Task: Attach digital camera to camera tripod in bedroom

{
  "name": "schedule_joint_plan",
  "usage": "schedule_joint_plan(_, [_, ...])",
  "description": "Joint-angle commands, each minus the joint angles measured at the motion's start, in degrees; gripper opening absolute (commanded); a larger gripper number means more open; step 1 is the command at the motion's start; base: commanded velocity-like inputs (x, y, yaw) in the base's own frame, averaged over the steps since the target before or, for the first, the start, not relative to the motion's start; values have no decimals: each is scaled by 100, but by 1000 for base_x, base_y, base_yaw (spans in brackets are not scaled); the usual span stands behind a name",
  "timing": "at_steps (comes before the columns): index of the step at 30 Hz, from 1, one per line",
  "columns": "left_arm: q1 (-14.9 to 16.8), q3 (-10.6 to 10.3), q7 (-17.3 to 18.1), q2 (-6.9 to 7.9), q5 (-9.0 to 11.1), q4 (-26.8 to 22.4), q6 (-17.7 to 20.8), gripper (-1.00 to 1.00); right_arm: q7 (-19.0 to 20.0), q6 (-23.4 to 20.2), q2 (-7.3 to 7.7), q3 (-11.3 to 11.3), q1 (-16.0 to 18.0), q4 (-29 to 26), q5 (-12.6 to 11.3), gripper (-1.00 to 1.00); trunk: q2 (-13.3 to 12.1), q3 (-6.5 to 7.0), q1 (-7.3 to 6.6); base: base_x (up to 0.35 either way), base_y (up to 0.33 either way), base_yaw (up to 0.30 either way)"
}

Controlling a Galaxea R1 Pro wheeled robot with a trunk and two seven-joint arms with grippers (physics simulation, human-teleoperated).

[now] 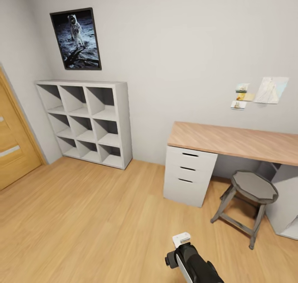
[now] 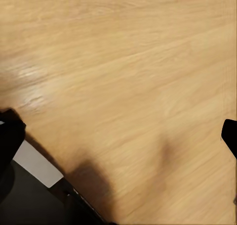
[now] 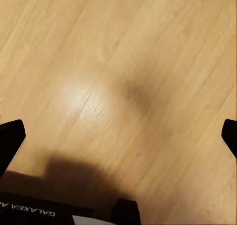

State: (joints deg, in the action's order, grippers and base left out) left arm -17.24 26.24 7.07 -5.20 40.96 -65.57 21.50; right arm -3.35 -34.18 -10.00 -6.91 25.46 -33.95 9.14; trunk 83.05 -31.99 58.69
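Observation:
The digital camera and the camera tripod are out of view. I face a corner of a room with white walls and a light wooden floor point(image 1: 95, 216). In the left wrist view my left gripper point(image 2: 119, 136) is open over bare floor, its black fingertips point(image 2: 9, 136) far apart with nothing between them. My right gripper point(image 3: 119, 138) is open too in the right wrist view, its fingertips point(image 3: 10, 138) at both sides of the floor boards. A black and white arm segment point(image 1: 191, 261) pokes up at the lower middle of the head view.
A white cube shelf point(image 1: 87, 121) stands against the back wall under a moon-landing poster point(image 1: 76, 38). A wooden-topped desk point(image 1: 236, 140) with white drawers point(image 1: 188, 175) and a grey stool point(image 1: 250, 192) is at the right. A wooden door point(image 1: 12, 146) is at the left.

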Motion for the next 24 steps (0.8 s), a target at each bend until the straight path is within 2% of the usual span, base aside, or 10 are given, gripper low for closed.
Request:
schedule_joint_plan(1, [-2, 20, 17, -6, 39, -10, 47, 100, -8, -35, 0, -16, 2, -6, 30, 100, 3, -10, 4, 332, 0, 257])
schedule_joint_plan(24, [-59, 30, 29, -7, 52, -8, 9, 100, 0, -36, 0, -21, 2, -6, 35, 100, 3, -136, 4, 335, 0, 256])
